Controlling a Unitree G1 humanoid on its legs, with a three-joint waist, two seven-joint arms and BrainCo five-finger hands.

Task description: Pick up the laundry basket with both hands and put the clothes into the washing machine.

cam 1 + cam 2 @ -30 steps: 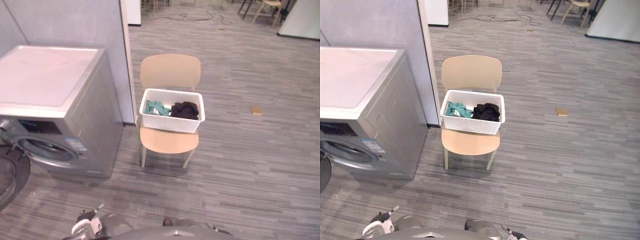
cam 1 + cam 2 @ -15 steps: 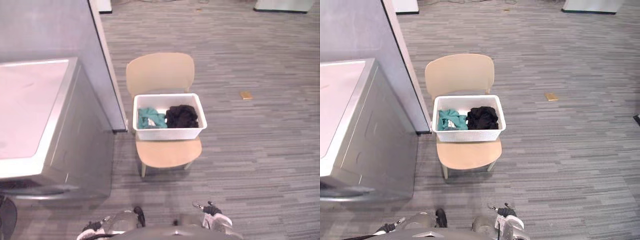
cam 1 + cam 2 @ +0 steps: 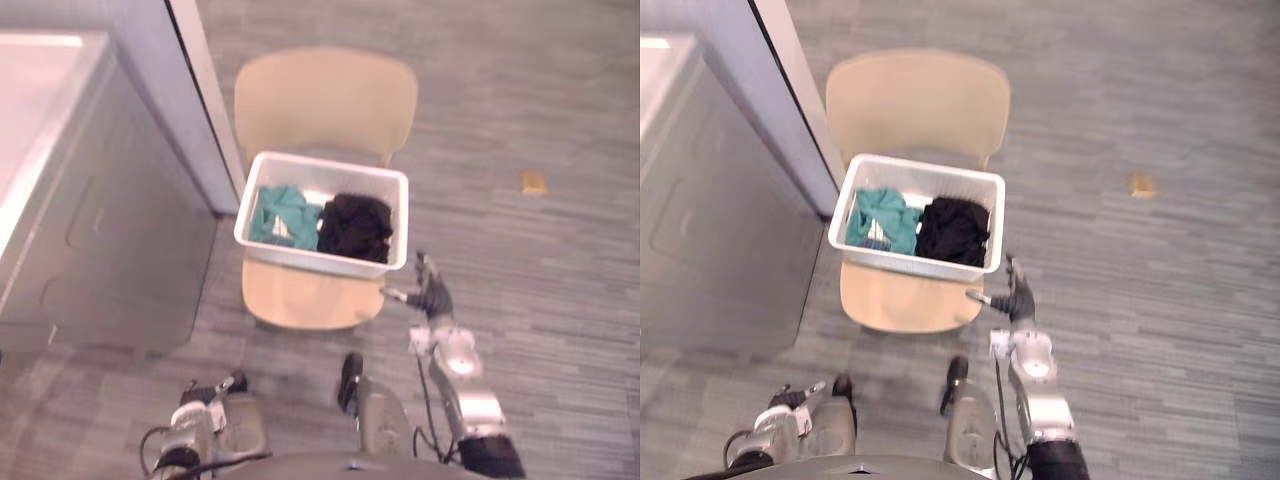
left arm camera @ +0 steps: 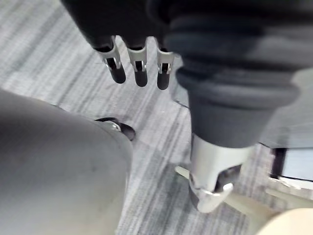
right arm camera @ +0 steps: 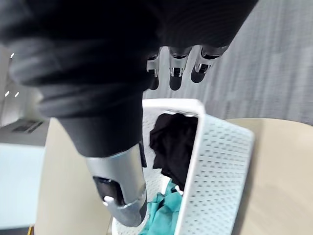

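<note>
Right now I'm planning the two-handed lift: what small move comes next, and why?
Probably raise the left hand, now hanging low, to the left side of the laundry basket; the open right hand is beside its right near corner. The basket rests on the chair, ungripped.

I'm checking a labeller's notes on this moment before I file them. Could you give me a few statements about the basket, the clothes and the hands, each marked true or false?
1. The laundry basket stands on the chair. True.
2. The teal cloth lies at the basket's end nearer the washing machine. True.
3. The right hand is curled round the basket's rim. False: it is open beside the basket's near corner and holds nothing.
4. The black cloth lies on the floor. False: it is in the basket, next to the teal cloth.
5. The left hand rests on the basket. False: it hangs low, away from the basket, fingers straight.
</note>
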